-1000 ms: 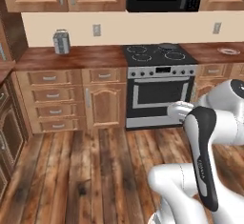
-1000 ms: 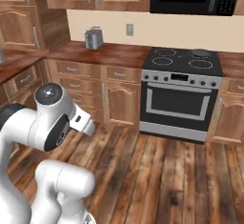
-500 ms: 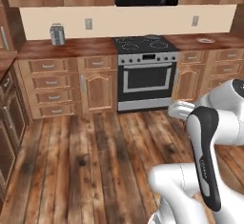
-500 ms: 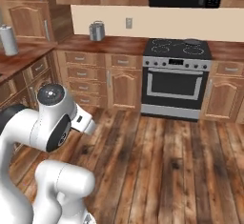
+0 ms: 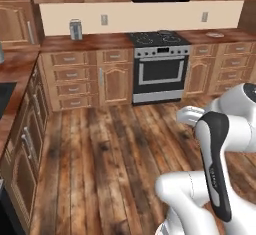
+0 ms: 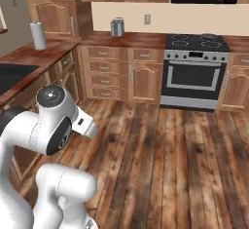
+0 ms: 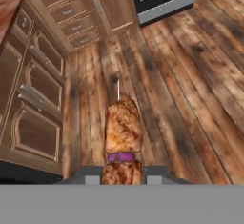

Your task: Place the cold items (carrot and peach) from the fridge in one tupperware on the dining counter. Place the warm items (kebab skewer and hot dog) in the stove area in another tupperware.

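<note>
The kebab skewer (image 7: 123, 127), browned meat chunks with a purple piece and a thin metal tip, points away from me over the wooden floor in the hand view. My gripper (image 7: 123, 174) is shut on its near end, with a dark fingertip (image 7: 93, 173) on either side. The stove (image 5: 159, 66) stands against the far wall, and is also seen in the right base view (image 6: 194, 72). My arm is folded close over the base. The carrot, peach, hot dog and tupperware are out of view.
Wooden cabinets (image 5: 80, 79) run along the far wall and down the left side (image 7: 33, 99). A metal canister (image 6: 116, 27) and a paper towel roll (image 6: 39, 35) stand on the counter, beside a dark sink (image 6: 9, 74). Open plank floor (image 6: 165, 150) lies between me and the stove.
The whole scene has shifted: the base has moved back from the stove, which now looks farther off, and more of the left counter shows. The gripper still holds the skewer.
</note>
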Robot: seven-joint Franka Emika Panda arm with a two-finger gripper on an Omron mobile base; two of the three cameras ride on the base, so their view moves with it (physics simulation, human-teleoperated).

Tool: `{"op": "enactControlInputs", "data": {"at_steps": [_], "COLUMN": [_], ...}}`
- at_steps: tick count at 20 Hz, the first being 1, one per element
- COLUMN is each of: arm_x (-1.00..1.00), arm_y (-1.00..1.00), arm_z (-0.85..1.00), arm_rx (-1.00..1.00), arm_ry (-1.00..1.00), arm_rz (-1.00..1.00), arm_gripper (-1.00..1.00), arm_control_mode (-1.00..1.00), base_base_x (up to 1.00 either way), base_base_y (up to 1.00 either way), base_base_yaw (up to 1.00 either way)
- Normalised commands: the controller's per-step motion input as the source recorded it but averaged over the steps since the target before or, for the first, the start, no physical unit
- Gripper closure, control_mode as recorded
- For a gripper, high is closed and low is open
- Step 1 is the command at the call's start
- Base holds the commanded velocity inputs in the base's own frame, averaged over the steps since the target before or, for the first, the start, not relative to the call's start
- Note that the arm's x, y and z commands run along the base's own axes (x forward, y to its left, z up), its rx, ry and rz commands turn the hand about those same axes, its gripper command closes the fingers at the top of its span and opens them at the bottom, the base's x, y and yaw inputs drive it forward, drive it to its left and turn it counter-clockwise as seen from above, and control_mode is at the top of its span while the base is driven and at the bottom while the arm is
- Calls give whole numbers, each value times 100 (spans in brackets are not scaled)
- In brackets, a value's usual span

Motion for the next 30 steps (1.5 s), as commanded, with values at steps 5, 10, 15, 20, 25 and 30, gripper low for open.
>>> {"op": "enactControlInputs", "data": {"at_steps": [5,10,15,20,25,30], "arm_x": [0,0,0,0,0,0], "arm_y": [0,0,0,0,0,0], "arm_z": [0,0,0,0,0,0], "arm_rx": [0,0,0,0,0,0], "arm_ry": [0,0,0,0,0,0], "arm_rz": [0,0,0,0,0,0], "arm_gripper": [100,100,100,100,100,100], "arm_control_mode": [100,100,100,100,100,100], "base_base_x": [-71,-85,-100,-98,-56,-29], "base_base_y": [62,29,0,0,49,84], "base_base_yaw": [9,13,8,4,0,0]}}
